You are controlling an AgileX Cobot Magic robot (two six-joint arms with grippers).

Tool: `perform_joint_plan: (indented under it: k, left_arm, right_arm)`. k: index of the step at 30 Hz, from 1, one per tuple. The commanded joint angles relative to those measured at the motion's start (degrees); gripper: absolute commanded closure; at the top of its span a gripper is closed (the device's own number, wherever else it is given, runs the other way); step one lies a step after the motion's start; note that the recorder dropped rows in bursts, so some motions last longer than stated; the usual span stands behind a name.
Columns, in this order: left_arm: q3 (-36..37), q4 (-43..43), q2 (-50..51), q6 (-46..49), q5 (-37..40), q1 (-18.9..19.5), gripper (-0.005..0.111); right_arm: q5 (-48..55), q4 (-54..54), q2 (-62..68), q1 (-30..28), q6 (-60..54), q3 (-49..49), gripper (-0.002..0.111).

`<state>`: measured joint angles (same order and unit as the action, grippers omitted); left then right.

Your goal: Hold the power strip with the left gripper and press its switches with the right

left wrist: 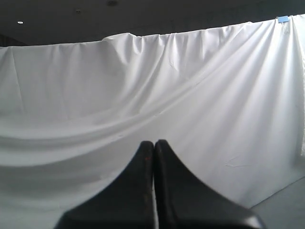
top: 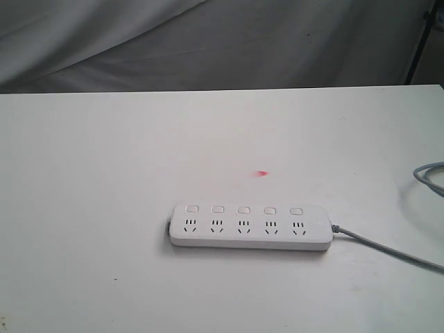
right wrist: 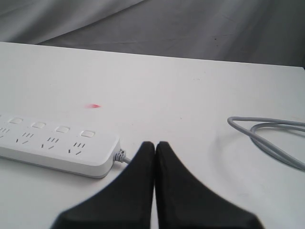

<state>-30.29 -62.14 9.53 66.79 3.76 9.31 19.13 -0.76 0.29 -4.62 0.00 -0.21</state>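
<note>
On the flat white table top (top: 104, 173), right of centre and toward the near edge, lies the long flat white plastic power strip with rounded ends (top: 250, 226). It sits lengthwise left to right, flat, sockets up. Five small white rounded-square switches (top: 243, 209) run in a row along its far side, one above each of the five socket sets. Whether any switch is pressed cannot be told.

A grey round cord (top: 388, 248) leaves the strip's right end, runs right and nearer to the frame edge, and a loop of it shows farther back at the right edge. A small red spot (top: 261, 173) marks the table just beyond the strip, apart from it. Draped grey-white cloth (top: 208, 41) hangs behind the far table edge.

The left black two-finger gripper (left wrist: 153, 143) has its fingers pressed together, nothing between them; it points at draped white cloth.

The right black two-finger gripper (right wrist: 155, 144) also has its fingers pressed together, holding nothing. It is back from the strip, pointing toward its cord end, not touching the strip; its height over the table cannot be told.
</note>
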Motion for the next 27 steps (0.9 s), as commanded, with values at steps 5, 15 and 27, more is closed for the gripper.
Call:
perform_joint_plan:
  k: [5, 15, 27]
  left_arm:
    - [2.05, 0.43, -0.21, -2.34, 0.18, 0.14, 0.106]
    - [7.56, 66.65, -7.21, -72.13, 1.17, 0.14, 0.106]
    - [17.19, 67.33, -9.53, -72.13, 1.17, 0.01, 0.106]
  right_arm:
    - [-0.08, 0.23, -0.29, 0.27, 0.00, 0.21, 0.108]
    - [-0.08, 0.23, -0.29, 0.27, 0.00, 0.21, 0.108]
    - [-0.08, 0.23, -0.29, 0.27, 0.00, 0.21, 0.108]
